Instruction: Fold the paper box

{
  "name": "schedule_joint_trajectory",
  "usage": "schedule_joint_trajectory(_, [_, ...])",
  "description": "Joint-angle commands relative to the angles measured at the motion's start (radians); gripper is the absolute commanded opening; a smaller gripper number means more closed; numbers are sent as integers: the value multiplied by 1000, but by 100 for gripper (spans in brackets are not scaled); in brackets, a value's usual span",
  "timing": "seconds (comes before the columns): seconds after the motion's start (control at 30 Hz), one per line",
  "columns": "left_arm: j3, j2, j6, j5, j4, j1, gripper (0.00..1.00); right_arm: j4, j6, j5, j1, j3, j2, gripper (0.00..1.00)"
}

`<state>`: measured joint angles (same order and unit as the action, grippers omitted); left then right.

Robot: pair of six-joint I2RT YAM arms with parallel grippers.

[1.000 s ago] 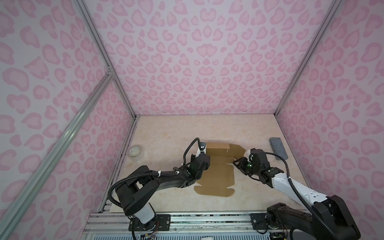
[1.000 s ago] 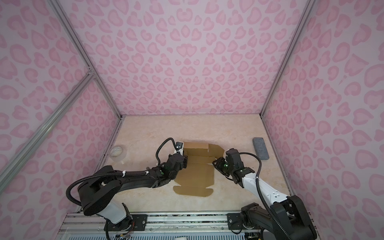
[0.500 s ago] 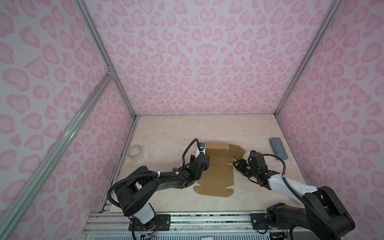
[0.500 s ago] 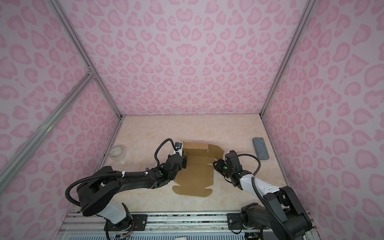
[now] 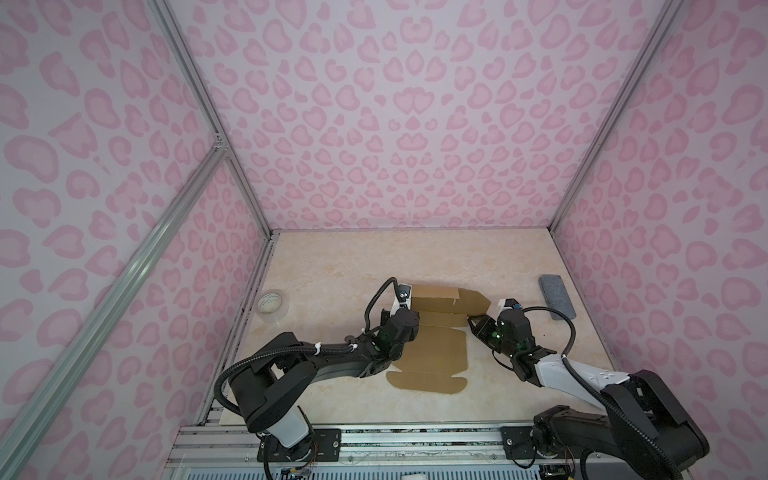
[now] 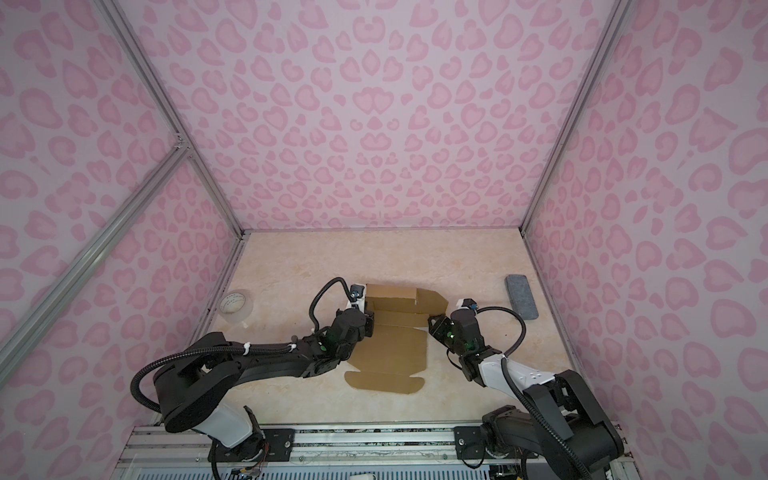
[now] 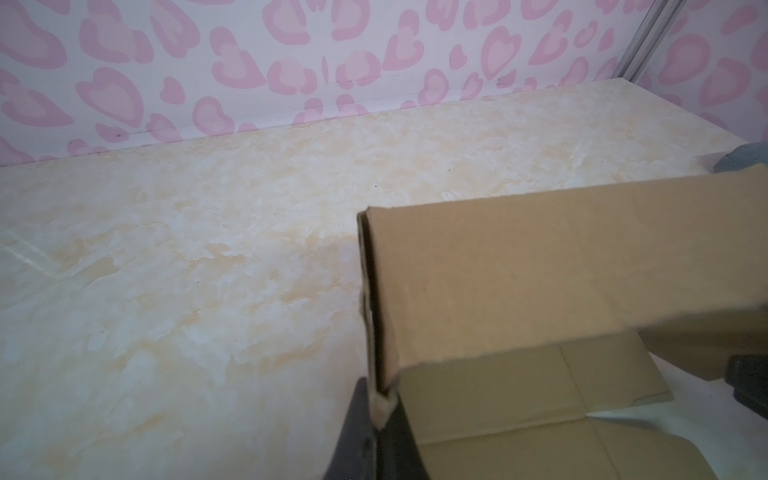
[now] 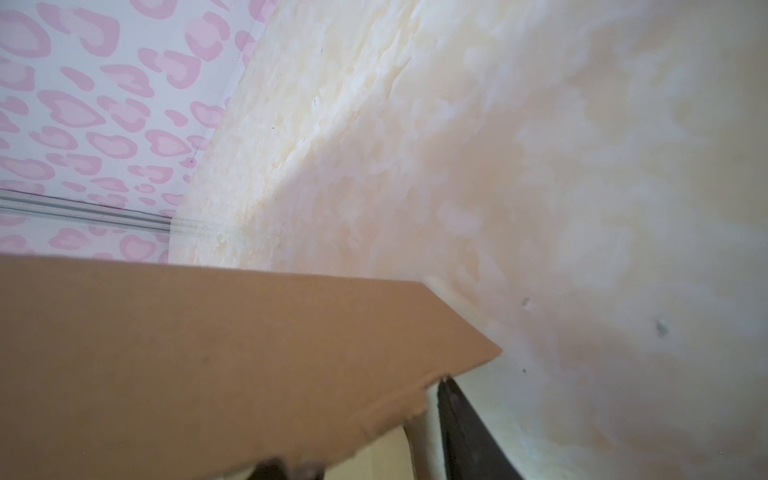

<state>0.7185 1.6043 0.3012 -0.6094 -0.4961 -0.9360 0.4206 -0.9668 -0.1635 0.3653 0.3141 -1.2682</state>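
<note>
- Looking at the table first: marbled top, work area is its middle.
- paper box lies mid-table, in both top views; near panels and the rounded lid flap flat on the surface, far strip stood up as a wall, angled ear at its right end raised.
- Step in hand, my read: erecting the far wall and tucking its end ears. Early in the fold; side walls and lid not yet formed.
- left gripper is clamped on the left end of that raised wall, pinching doubled card at the corner. That's my anchor.
- right gripper sits at the right ear; jaws apart, one finger just beside the ear's edge with a gap showing, so I see no grip there.
- Next move calls for: left pinch kept firm, right jaws brought around the ear, then swung inward along its crease. Card looks springy; wall may flop if the anchor slips.
- grey block far right, well apart from the box; no interference.
- tape roll at the left table edge, not needed for this step.
</note>
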Motion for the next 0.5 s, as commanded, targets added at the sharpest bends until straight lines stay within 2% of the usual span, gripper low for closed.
schedule_joint_trajectory(0.0, [3, -9, -4, -15, -40, -1, 2, 78, -10, 7, 9, -5, -20, 45])
schedule_joint_trajectory(0.47, [-2, -9, -10, -10, -47, -1, 2, 191, -31, -20, 21, 16, -163, 44])
